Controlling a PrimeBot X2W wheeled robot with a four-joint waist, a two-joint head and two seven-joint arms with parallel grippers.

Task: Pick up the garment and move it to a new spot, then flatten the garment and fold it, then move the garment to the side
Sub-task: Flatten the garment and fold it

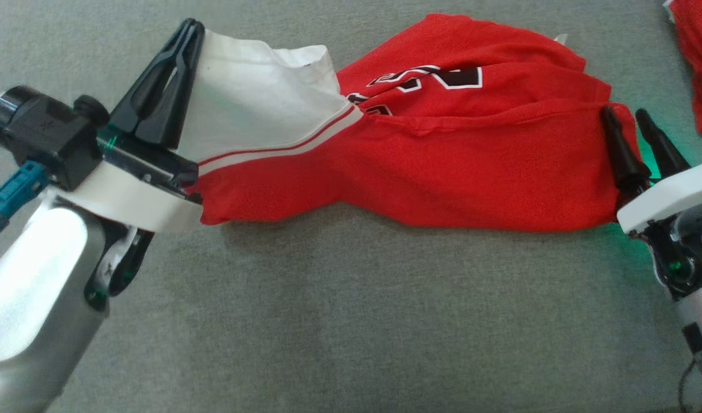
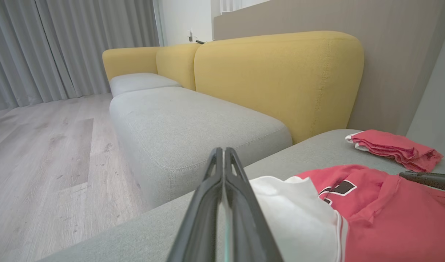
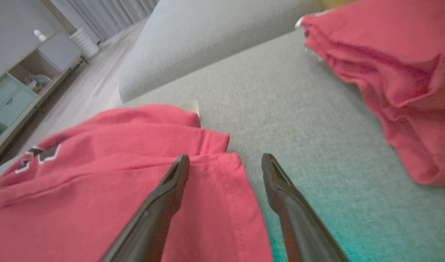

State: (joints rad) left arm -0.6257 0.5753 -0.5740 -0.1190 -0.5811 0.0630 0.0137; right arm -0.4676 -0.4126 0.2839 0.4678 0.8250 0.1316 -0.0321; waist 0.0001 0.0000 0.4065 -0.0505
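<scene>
The left claw (image 1: pixel 189 34) has its fingers pressed together on the white edge of the red jersey (image 1: pixel 419 172), holding that end a little off the grey sofa seat (image 1: pixel 351 321). The right claw (image 3: pixel 226 157) stands with its fingers apart and holds nothing. One finger hangs over the jersey's red hem and the other over bare seat, so the cloth's edge lies between them.

The jersey stretches from one claw to the other, bunched in long folds across its black-and-white print. The step in hand looks like flattening. To do it well, the right claw should slide further onto the hem so that every layer sits between its fingers, then close near the corner. Both claws should then draw apart low and level, easing the folds out rather than dragging the whole piece. The left claw's pinch sits close to the edge, so a hard tug may slip it.

Beyond the right claw, well apart, lies a folded red garment (image 3: pixel 382 54). Beyond the left claw rises the yellow backrest (image 2: pixel 280 80).
</scene>
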